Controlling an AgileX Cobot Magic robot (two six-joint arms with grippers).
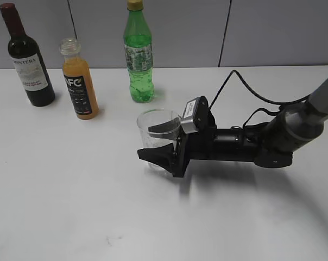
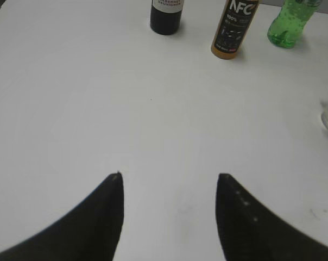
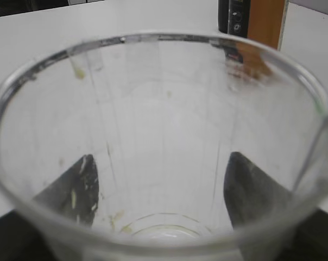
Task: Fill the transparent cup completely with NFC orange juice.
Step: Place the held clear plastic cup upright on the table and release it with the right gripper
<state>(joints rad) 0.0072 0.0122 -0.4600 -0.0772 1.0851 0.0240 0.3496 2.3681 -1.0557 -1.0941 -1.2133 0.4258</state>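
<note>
Bottles line the worktop's far edge: wine bottle [image 1: 27,57] by the left corner, NFC orange juice [image 1: 80,79], uncapped, then green soda bottle [image 1: 138,53]. We note the left gripper [image 2: 169,204] hovering, jaws apart. Mid-worktop, the right gripper [image 1: 158,142] clamps the empty transparent cup [image 1: 159,129], which stands upright.

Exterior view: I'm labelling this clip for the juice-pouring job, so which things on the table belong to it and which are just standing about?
Belonging to the job:
- clear cup, empty, with the right hand around it
- orange juice bottle, cap off
- left hand, open, holding nothing

Just standing about:
- wine bottle
- green soda bottle
</note>
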